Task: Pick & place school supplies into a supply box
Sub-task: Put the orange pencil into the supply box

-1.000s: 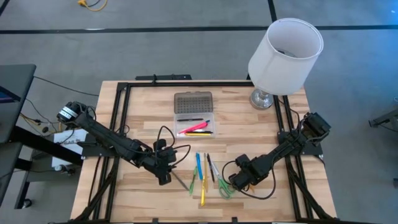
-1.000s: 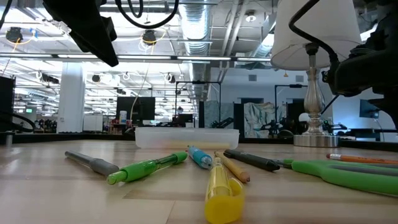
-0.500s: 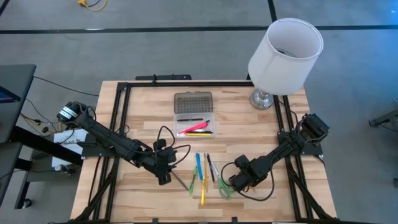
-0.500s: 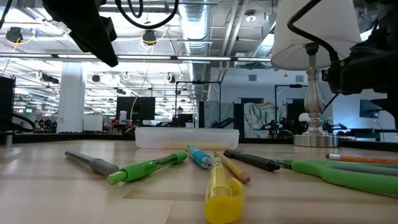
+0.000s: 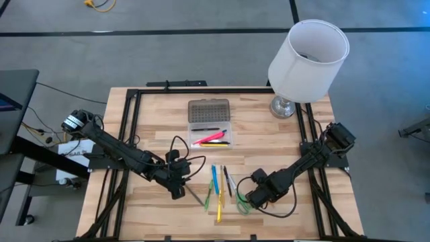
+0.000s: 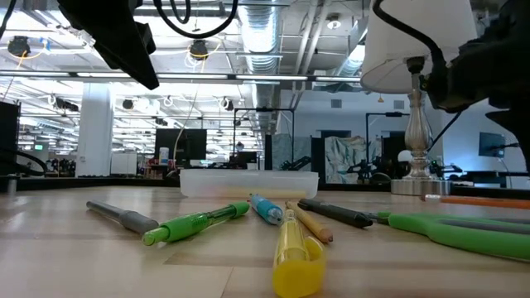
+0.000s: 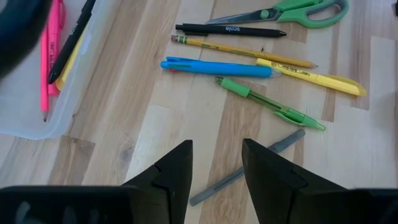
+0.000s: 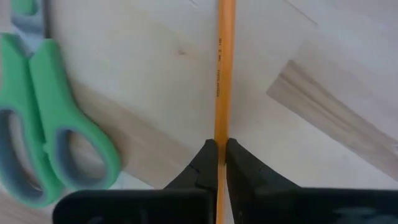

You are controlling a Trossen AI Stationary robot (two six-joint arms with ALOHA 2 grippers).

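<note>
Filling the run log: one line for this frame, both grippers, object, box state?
right gripper shut on orange pencil, beside green scissors | left gripper open over grey pen | supply box open, holds pens

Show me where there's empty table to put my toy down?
Bare wood lies between the small clear plastic pencil case and the wooden table's left black frame rail, and along the front left corner. The front middle is crowded: blue pen, yellow highlighter, green-handled scissors and both arms' fingers.

Right gripper (image 8: pixel 217 163) fingers clamp a thin orange pencil (image 8: pixel 224 74) above the light wooden tabletop (image 8: pixel 323 81); green-handled scissors (image 8: pixel 53 124) lie beside.
</note>
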